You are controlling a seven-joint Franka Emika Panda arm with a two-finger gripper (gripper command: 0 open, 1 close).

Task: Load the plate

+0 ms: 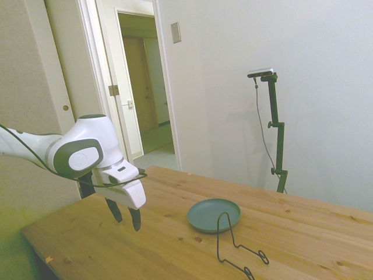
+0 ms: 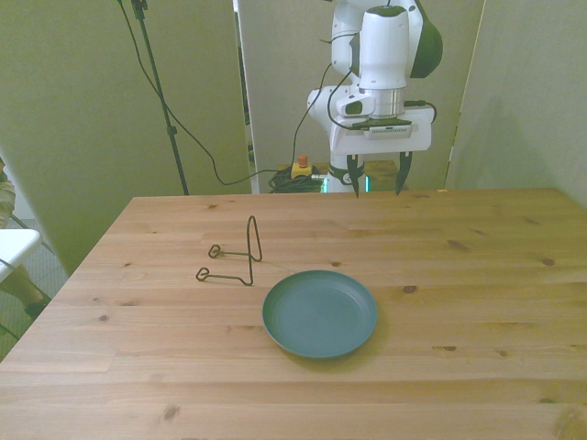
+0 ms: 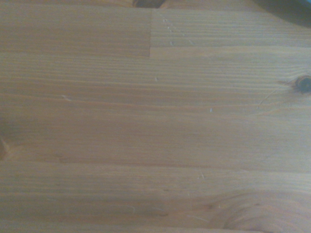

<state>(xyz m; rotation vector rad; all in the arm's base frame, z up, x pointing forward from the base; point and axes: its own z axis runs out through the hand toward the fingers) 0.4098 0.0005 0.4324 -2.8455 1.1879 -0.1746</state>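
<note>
From the front I see my claw [image 2: 377, 181] wide and empty above the surface's [image 2: 477, 275] far edge, the plate [image 2: 320, 313] lying flat beside the wire stand [image 2: 237, 257]; my wrist view shows only wood grain [image 3: 155, 126].

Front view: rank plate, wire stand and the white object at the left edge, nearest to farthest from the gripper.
1. The plate, centre, and wire stand, left of it: too close to call.
2. The white object, far left edge: farthest from the gripper.
</note>
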